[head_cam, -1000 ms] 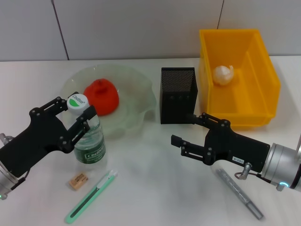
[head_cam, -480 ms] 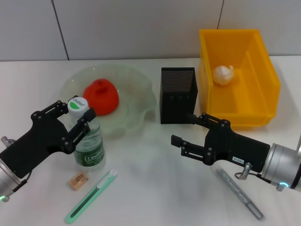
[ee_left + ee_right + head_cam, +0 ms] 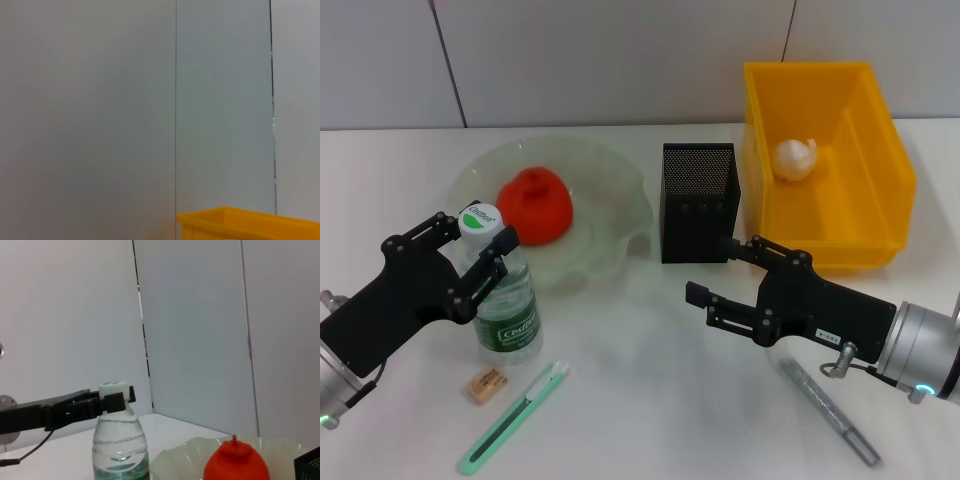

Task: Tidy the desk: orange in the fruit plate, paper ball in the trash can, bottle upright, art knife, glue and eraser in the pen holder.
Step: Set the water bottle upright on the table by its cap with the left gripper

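Observation:
The clear bottle (image 3: 507, 300) with a white and green cap stands upright in front of the glass fruit plate (image 3: 610, 215). My left gripper (image 3: 475, 240) straddles its neck and is shut on it; the right wrist view shows the bottle (image 3: 120, 450) with a black finger (image 3: 85, 407) at cap height. The orange (image 3: 535, 205) lies in the plate. A paper ball (image 3: 795, 158) sits in the yellow bin (image 3: 880, 200). The eraser (image 3: 485, 384) and green art knife (image 3: 515, 417) lie at the front left. A grey glue stick (image 3: 828, 410) lies front right. My right gripper (image 3: 712, 270) hovers open and empty before the black mesh pen holder (image 3: 698, 200).
The left wrist view shows only the grey wall and the rim of the yellow bin (image 3: 250, 222). White table surface lies between the two arms. The wall runs close behind the plate, holder and bin.
My left gripper and the bottle have shifted slightly left and toward the front. The right arm has barely moved.

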